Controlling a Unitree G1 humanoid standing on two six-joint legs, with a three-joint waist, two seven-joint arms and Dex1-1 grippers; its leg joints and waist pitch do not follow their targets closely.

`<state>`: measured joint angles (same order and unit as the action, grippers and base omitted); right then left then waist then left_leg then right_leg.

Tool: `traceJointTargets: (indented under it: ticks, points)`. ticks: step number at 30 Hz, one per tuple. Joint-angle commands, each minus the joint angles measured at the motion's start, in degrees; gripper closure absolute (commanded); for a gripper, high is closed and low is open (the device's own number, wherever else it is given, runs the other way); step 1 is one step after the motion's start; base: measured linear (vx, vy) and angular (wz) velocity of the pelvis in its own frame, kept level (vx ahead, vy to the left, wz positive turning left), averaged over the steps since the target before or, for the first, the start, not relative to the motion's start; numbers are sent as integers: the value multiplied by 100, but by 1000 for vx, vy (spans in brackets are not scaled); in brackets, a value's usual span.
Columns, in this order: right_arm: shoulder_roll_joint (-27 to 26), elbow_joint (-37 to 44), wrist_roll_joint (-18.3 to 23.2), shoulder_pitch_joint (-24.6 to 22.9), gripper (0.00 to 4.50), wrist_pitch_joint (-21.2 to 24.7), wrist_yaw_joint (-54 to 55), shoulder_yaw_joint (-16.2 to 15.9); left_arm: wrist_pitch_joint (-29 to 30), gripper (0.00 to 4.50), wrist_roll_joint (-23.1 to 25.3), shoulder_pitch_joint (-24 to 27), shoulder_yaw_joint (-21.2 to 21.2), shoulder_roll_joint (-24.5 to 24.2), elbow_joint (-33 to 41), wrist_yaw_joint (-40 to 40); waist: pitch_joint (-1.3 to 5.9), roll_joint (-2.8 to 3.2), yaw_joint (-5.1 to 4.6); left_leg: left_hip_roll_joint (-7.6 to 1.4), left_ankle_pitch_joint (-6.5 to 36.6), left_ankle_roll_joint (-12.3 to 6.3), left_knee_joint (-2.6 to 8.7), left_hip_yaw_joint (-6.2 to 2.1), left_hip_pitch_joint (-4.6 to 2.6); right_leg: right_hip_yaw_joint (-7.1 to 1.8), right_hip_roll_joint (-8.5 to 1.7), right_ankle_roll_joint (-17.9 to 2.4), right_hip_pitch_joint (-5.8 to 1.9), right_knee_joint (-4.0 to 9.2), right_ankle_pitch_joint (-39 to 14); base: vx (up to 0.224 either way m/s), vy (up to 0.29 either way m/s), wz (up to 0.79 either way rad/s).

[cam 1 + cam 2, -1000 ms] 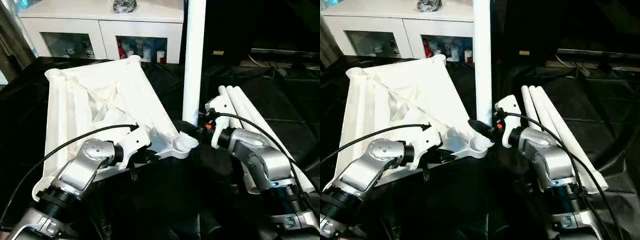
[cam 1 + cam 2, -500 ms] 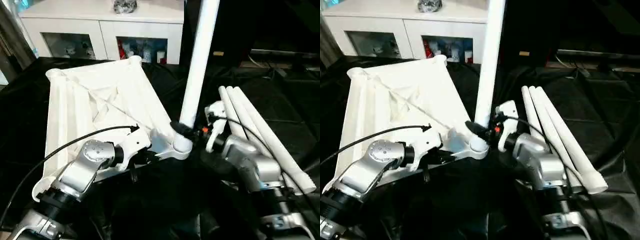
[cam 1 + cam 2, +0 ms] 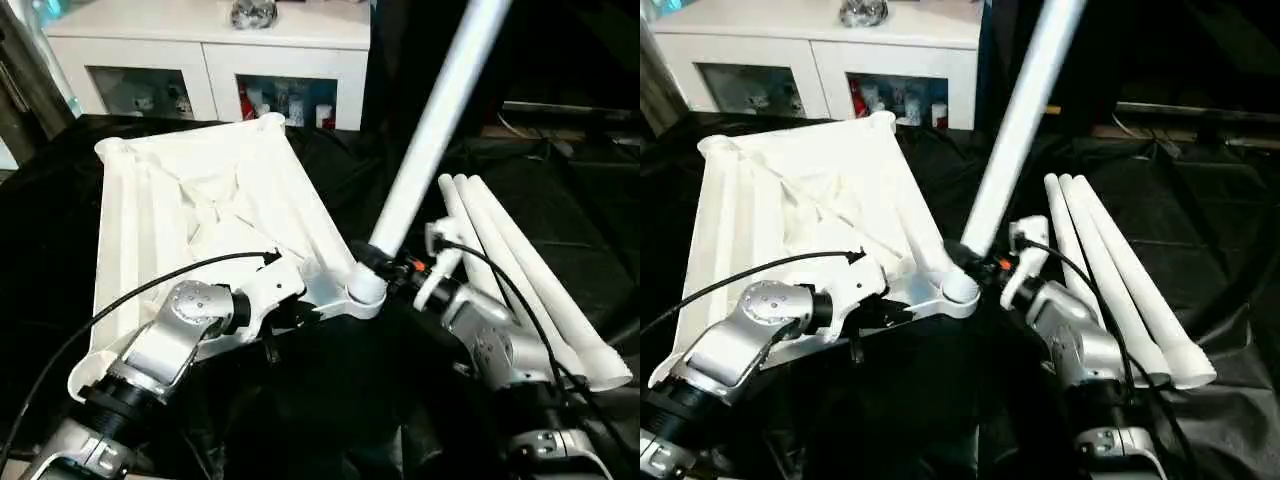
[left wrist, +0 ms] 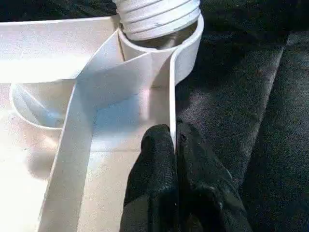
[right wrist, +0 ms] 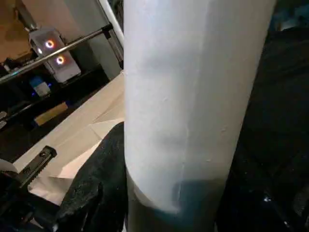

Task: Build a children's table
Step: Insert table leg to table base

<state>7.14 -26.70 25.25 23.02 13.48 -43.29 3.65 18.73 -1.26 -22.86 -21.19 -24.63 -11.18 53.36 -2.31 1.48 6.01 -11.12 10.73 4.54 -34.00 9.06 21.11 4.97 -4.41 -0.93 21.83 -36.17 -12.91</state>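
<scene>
Holding the leg [image 3: 430, 135] near its lower end, our right gripper [image 3: 385, 266] is closed around the white tube, and the threaded foot of this tube sits at the mouth of the corner socket [image 3: 362, 292]. Our left gripper [image 4: 175, 145] is pinched tight on the thin side wall of the table top [image 3: 190, 200], just beside that same socket. The top lies upside down on the black cloth [image 3: 330, 400], ribs upward, and three spare legs [image 3: 520, 265] lie together on the cloth at our right. The leg leans clearly away from upright, so we judge it is not seated straight. If we push or turn it at this angle, the thread may catch crooked and jam, or the foot may slip out. The thin wall could also bend or slide out of our left fingers [image 4: 154, 164].
</scene>
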Motion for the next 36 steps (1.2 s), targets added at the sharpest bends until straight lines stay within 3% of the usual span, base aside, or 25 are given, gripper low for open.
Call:
traceJointTargets:
  ticks: [1, 6, 11, 18, 19, 21, 23, 26, 29, 35, 36]
  points:
    - [135, -152, -190, -181, 261, -153, 91, 160, -1, 450, 105, -12, -79, -40, -78, 7, 353, 3, -2, -205, 628, -226, 378, -17, -37, -315, -410, -1263, -284, 387, -82, 0, 0, 0]
    - [373, 444, -546, -489, 261, -372, 89, -156, -30, 450, 127, -3, -69, -63, -99, 7, 364, 5, 25, -199, 491, -248, 372, -27, -31, -315, -398, -1216, -294, 368, 131, 0, 0, 0]
    - [547, 833, -775, -659, 261, -461, 52, -382, -42, 450, 151, 5, -75, -47, -109, 3, 341, -8, 31, -202, 663, -219, 388, -22, -32, -319, -399, -1127, -286, 410, -172, 0, 0, 0]
    - [685, 1002, -987, -754, 261, -569, 19, -619, -65, 450, 170, 19, -92, -30, -134, -25, 339, -28, 30, -199, 660, -242, 387, -18, -28, -326, -401, -1109, -280, 417, -254, 0, 0, 0]
    - [697, 1034, -993, -779, 261, -561, 36, -627, -66, 450, 172, 25, -94, -30, -132, -31, 342, -55, 30, -203, 629, -261, 385, -17, -29, -328, -400, -1108, -280, 413, -214, 0, 0, 0]
    - [712, 1066, -1015, -802, 261, -549, 49, -638, -66, 450, 173, 35, -91, -27, -125, -42, 340, -41, 29, -205, 610, -285, 386, -21, -32, -323, -394, -1117, -273, 406, -180, 0, 0, 0]
    - [723, 1080, -1028, -806, 261, -533, 44, -653, -63, 450, 172, 41, -88, -26, -121, -44, 334, -43, 28, -201, 631, -293, 387, -20, -19, -326, -399, -1117, -279, 414, -202, 0, 0, 0]
    - [857, 1168, -1122, -764, 261, -501, -105, -829, -73, 450, 183, 59, -88, -34, -118, -51, 325, -96, 25, -199, 660, -289, 391, -12, -21, -326, -399, -1063, -278, 434, -386, 0, 0, 0]
    - [976, 1237, -1163, -771, 261, -418, -241, -938, -72, 450, 187, 82, -86, -43, -103, -62, 322, -70, 32, -205, 657, -293, 392, -14, -27, -329, -398, -1050, -265, 434, -420, 0, 0, 0]
    - [1014, 1172, -1268, -643, 261, -381, -184, -992, -62, 450, 192, 120, -83, -65, -64, -68, 326, -83, 32, -198, 671, -303, 392, -16, -24, -326, -399, -1048, -269, 438, -415, 0, 0, 0]
    - [1017, 1124, -1287, -543, 261, -346, -194, -1038, -58, 450, 187, 119, -86, -75, -50, -49, 318, -128, 20, -201, 741, -284, 399, -10, -26, -325, -400, -1045, -265, 455, -547, 0, 0, 0]
